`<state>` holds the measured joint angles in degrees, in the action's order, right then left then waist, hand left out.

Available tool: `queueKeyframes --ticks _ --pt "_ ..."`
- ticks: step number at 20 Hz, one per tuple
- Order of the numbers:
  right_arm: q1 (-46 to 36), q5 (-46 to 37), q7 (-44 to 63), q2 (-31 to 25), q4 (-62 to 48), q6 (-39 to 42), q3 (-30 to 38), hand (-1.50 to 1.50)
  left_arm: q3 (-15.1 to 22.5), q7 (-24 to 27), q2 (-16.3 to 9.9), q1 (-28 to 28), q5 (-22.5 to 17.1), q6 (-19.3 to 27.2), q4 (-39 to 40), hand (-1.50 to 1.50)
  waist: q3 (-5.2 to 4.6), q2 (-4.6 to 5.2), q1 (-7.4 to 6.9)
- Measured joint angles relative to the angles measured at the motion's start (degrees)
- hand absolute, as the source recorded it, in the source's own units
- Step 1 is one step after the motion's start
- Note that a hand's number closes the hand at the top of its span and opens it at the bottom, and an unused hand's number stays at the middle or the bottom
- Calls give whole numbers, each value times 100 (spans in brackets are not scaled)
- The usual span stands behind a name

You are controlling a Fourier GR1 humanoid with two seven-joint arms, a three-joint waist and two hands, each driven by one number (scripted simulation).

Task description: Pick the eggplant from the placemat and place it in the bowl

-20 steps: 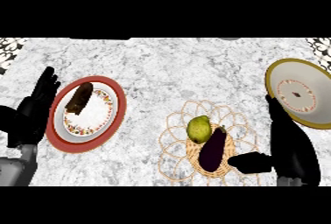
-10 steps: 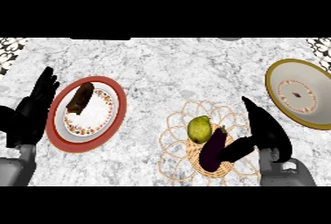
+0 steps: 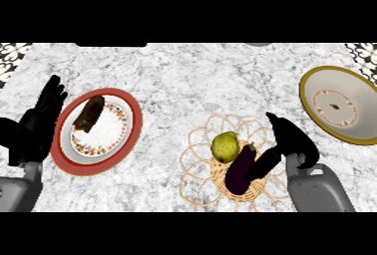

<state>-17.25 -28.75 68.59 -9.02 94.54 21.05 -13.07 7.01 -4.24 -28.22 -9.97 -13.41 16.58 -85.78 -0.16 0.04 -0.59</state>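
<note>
The dark purple eggplant (image 3: 238,170) lies on a round woven placemat (image 3: 197,164) at lower centre, next to a yellow-green fruit (image 3: 225,146). My right hand (image 3: 292,141) is just right of the eggplant. Its fingers stretch up and away, and its thumb (image 3: 266,163) rests against the eggplant's right side without wrapping it. The white bowl with an olive rim (image 3: 341,104) stands at the far right, above and right of this hand. At the left edge my left hand (image 3: 37,124) rests open with fingers up.
A red-rimmed plate (image 3: 126,102) with a brown piece of food (image 3: 89,114) sits on the left, beside the left hand. The counter is pale marble. Patterned tile shows in the top corners.
My right hand has moved left and down from beside the bowl to the eggplant's right side, and its thumb now touches the eggplant. The left hand and all objects have stayed put.
</note>
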Motion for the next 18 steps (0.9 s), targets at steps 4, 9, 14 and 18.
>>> queueKeyframes --ticks 4,9,14,18 --pt "-130 -319 -93 -125 -155 140 -154 -150 -88 13 -34 21 -37 -113 57 0 2 -8 22" --pt "-189 -604 -77 84 -399 169 -265 -150 -107 -23 27 69 38 -81 -24 0 6 -14 30" --pt "32 -719 -80 401 -450 172 -306 -150 -188 -156 18 17 54 -119 -76 0 4 -24 56" --pt "62 -864 -93 594 -594 154 -257 -150 -204 -82 65 158 85 -169 -126 0 -6 -38 43"
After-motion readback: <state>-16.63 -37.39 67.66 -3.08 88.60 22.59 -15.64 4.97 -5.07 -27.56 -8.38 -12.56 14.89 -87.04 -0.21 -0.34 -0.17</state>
